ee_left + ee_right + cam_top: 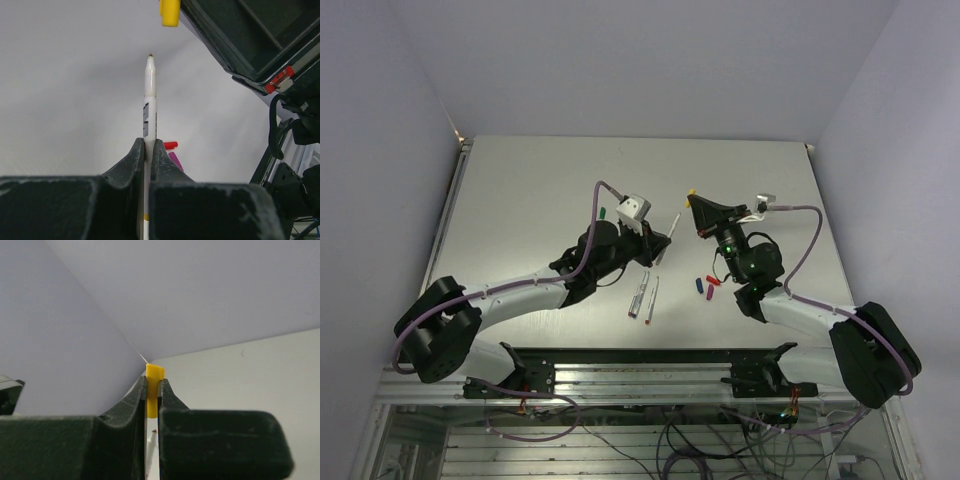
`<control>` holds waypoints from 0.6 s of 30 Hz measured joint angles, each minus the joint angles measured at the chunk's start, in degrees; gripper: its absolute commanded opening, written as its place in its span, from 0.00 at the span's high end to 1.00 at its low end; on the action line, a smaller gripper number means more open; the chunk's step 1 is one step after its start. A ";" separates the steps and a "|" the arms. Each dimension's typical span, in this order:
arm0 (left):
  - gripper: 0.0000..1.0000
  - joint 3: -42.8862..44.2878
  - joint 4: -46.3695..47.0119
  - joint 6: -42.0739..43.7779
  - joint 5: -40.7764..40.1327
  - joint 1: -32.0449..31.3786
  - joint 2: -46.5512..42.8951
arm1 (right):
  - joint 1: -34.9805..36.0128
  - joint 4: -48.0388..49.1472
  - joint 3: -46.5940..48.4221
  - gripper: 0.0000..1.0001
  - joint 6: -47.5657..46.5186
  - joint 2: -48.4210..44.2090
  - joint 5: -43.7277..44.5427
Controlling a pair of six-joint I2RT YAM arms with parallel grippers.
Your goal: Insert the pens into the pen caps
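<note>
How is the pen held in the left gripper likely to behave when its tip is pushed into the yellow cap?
The pen looks straight and rigid, so it probably will not bend. The left gripper holds it far behind the tip, so pressing on the yellow cap may tilt it. Its smooth round barrel could also slide back.

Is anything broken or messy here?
Nothing looks broken or spilled. The left gripper holds a pen, the right gripper holds a yellow cap, and the other pens and caps lie loose on the table.
</note>
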 measured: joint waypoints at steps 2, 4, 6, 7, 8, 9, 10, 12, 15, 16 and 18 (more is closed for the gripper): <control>0.93 0.00 0.90 -0.13 0.39 0.00 0.37 | 0.00 1.88 -0.11 1.00 0.90 0.52 -0.63; 0.93 0.00 1.81 -0.37 0.66 0.00 0.59 | 0.00 3.54 -0.37 1.00 1.55 0.94 -1.31; 0.93 0.00 2.60 -0.57 0.96 0.00 0.68 | 0.00 4.72 -0.57 1.00 2.19 1.46 -1.70; 0.93 0.00 3.08 -0.66 1.16 0.00 0.68 | 0.00 5.18 -0.66 1.00 2.36 1.73 -1.90; 0.93 0.00 3.54 -0.76 1.33 0.00 0.68 | 0.00 5.44 -0.72 1.00 2.51 1.99 -2.14; 0.93 0.00 3.85 -0.87 1.44 0.00 0.68 | 0.00 5.68 -0.76 1.00 2.69 2.19 -2.34; 0.93 0.00 4.37 -0.98 1.55 0.00 0.68 | 0.00 5.95 -0.85 1.00 2.84 2.38 -2.49; 0.93 -0.04 4.96 -1.14 1.70 0.00 0.68 | 0.00 6.27 -0.98 1.00 3.10 2.64 -2.86; 0.93 -0.15 5.66 -1.31 1.75 0.00 0.68 | 0.00 6.67 -1.07 1.00 3.37 2.82 -3.17; 0.93 -0.17 5.73 -1.38 1.77 0.00 0.68 | 0.00 6.82 -1.09 1.00 3.41 2.84 -3.28; 0.93 -0.17 5.81 -1.42 1.77 0.00 0.68 | 0.00 7.13 -1.22 1.00 3.52 2.91 -3.58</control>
